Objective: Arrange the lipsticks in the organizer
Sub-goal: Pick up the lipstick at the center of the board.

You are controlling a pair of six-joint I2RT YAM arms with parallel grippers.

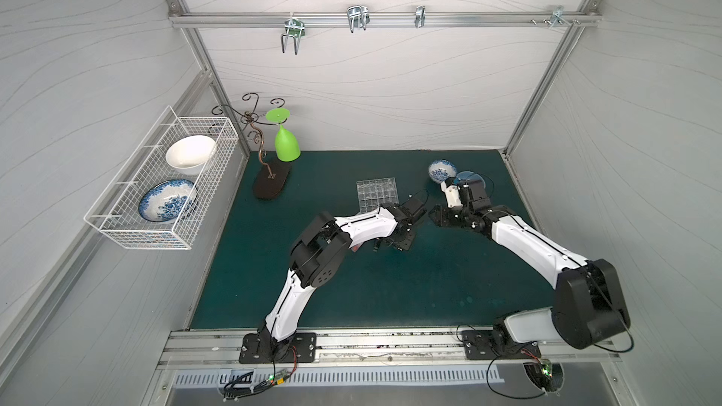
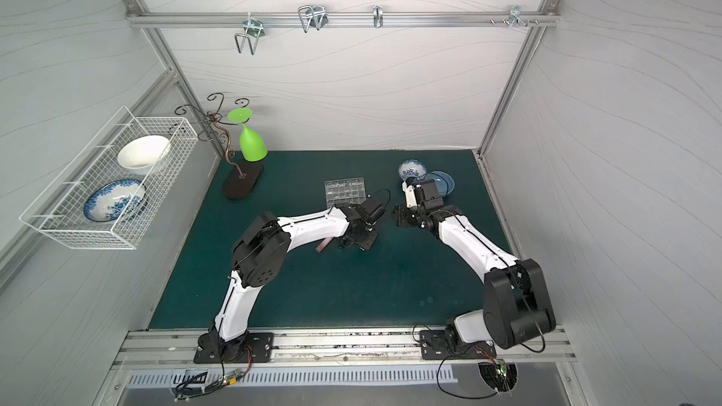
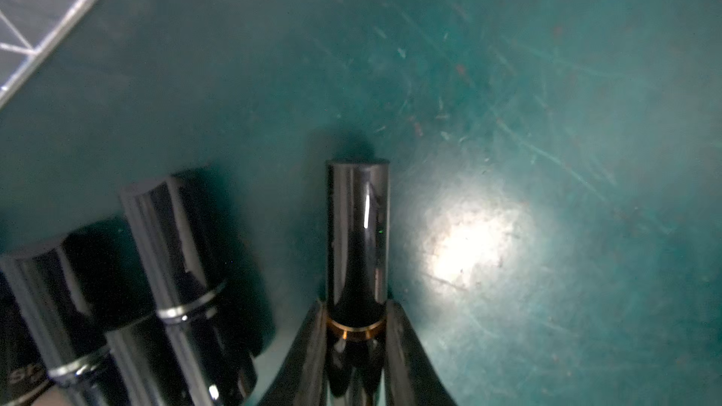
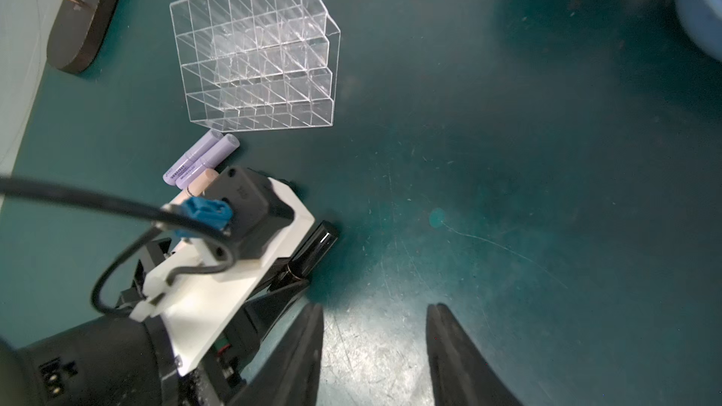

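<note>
The left jaws grip 1 glossy black lipstick (image 3: 357, 228) beside 4 other black lipsticks (image 3: 187, 267) on the tabletop (image 3: 547, 72); the right jaws stand open and empty, near the clear organizer (image 4: 254, 52).

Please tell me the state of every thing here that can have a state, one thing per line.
left hand: shut on the gold-banded black lipstick
right hand: open, empty
organizer: upright, all visible cells empty
lilac lipsticks: two, lying side by side on the mat, outside the organizer
other black lipsticks: lying on the mat, not gripped
green glass: hanging upside down on the rack
</note>
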